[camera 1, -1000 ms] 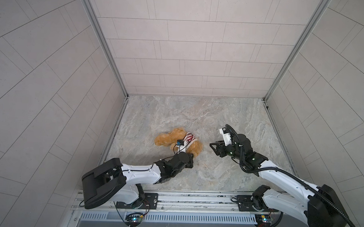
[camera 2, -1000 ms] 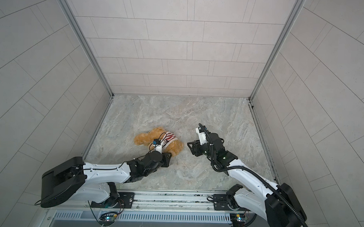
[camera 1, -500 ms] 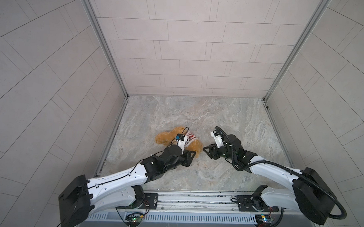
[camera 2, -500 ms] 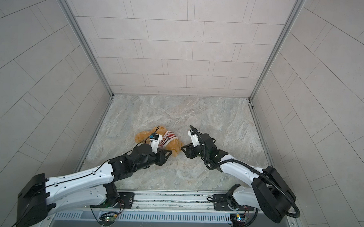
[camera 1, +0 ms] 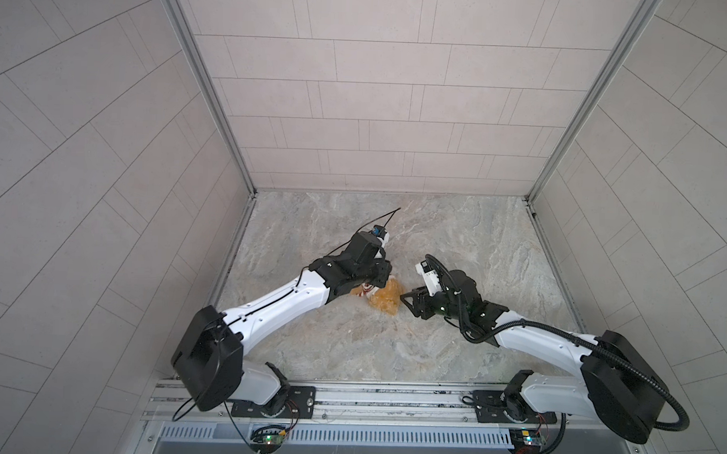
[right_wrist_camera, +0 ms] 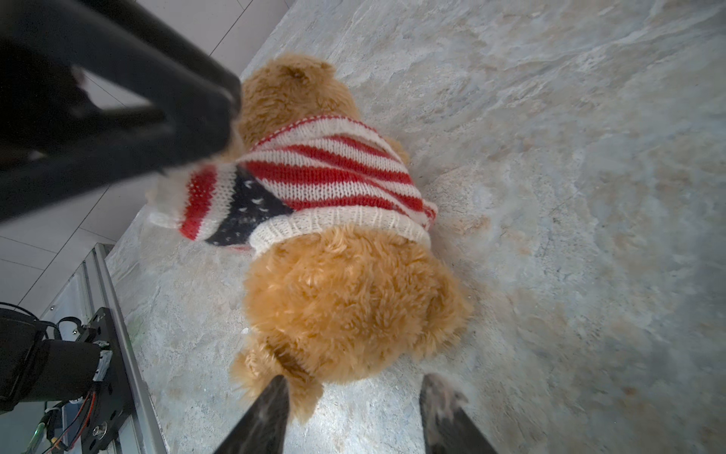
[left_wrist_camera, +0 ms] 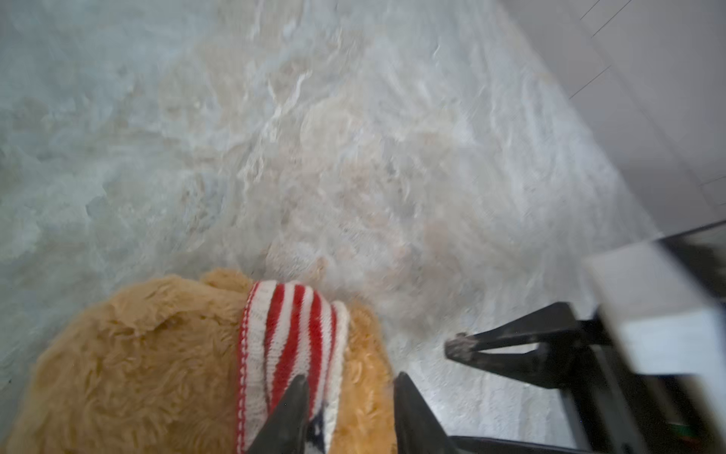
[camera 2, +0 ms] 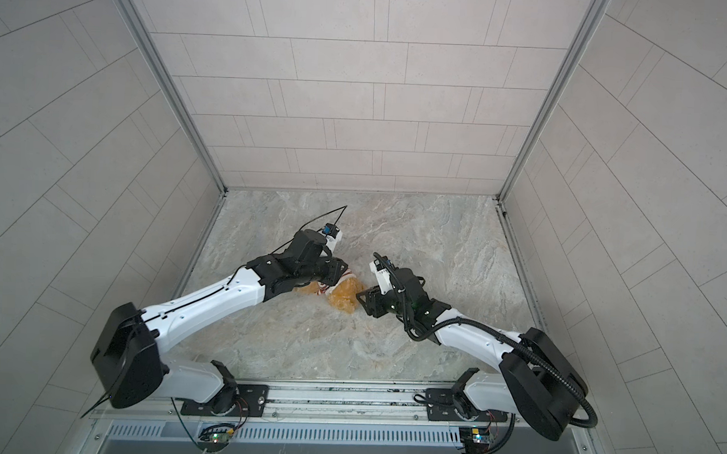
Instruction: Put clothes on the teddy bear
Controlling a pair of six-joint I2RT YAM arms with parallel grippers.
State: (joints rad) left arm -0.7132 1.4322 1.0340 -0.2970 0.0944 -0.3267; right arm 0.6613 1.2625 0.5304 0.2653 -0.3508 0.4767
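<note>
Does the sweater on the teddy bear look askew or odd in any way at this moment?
Yes. The striped sweater sits twisted on the teddy bear: its stripes run diagonally across the body, and one sleeve sticks out sideways, limp, with no paw showing at its cuff. Nothing looks torn.

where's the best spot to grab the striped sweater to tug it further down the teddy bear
Pinch the white ribbed hem of the striped sweater, coming from the leg end of the teddy bear, where the open right tool sits. The hem is a thick raised band across the bear's middle, with bare fur below it.
</note>
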